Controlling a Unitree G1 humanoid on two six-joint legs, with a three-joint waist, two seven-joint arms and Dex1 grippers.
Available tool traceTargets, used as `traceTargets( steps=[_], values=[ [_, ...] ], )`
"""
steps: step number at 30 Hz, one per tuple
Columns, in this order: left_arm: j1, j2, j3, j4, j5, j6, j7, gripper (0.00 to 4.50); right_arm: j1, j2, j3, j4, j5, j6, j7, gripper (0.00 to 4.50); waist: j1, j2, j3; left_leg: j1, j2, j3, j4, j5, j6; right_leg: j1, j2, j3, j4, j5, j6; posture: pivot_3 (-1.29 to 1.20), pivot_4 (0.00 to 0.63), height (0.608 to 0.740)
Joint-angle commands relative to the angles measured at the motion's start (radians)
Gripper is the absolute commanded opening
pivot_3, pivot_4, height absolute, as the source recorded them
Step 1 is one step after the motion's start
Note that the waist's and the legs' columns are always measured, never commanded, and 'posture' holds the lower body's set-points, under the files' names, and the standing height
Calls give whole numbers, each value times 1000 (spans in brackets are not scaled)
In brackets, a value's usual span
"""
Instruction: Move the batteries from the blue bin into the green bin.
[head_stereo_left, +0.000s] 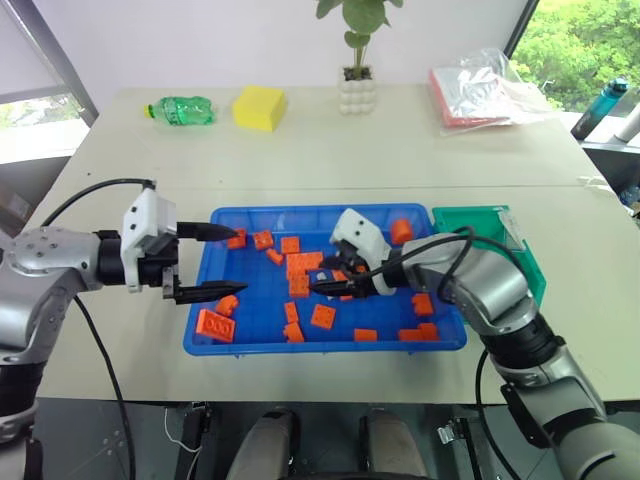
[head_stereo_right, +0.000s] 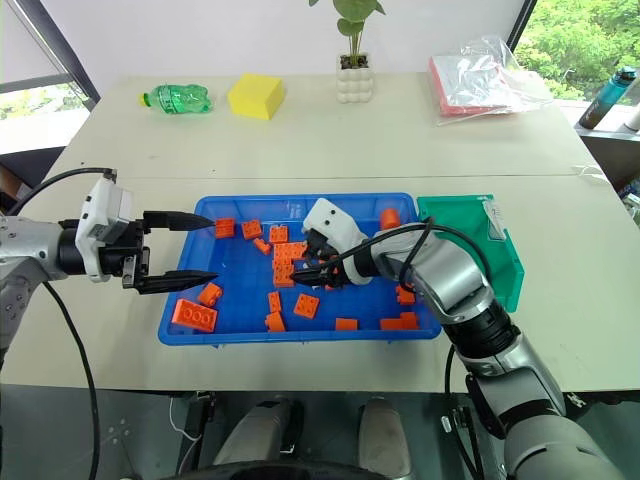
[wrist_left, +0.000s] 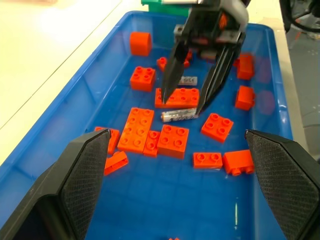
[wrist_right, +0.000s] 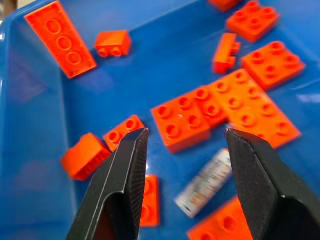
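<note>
Over the blue bin (head_stereo_left: 200, 330) | right gripper (wrist_left: 192, 100) spread above a battery (wrist_left: 179, 115), empty | left gripper (head_stereo_left: 205, 262) spread, idle | next: lower, pinch, carry to green bin (head_stereo_left: 520, 262)

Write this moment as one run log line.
right gripper: open over battery | left gripper: open, empty | blue bin: bricks, batteries

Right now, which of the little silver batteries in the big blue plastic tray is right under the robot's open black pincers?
The silver battery lying between the right gripper's fingertips, beside the orange bricks. The other battery lies behind them.
</note>
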Motion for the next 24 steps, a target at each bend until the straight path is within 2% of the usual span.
traceTargets(
  steps=[1, 18, 24],
  values=[
    [-7, 2, 12, -19, -4, -12, -2, 4500, -16, 11, 14, 15, -6, -17, -9, 2473, 0, 0, 0, 0, 0, 0, 0, 0, 0, 0, 0, 0, 0, 0, 0, 0, 150, 727],
    [83, -74, 27, -57, 20, -79, 76, 4500, 43, -70, 61, 63, -55, -94, 11, 2473, 0, 0, 0, 0, 0, 0, 0, 0, 0, 0, 0, 0, 1, 0, 0, 0, 150, 727],
    [58, -76, 16, -43, 15, -67, 83, 4500, 45, -76, 121, 110, -115, -166, 12, 2473, 2, -1, -1, 0, 0, -1, 0, 0, 0, 1, 0, 0, 1, 0, 0, 0, 150, 727]
  ],
)
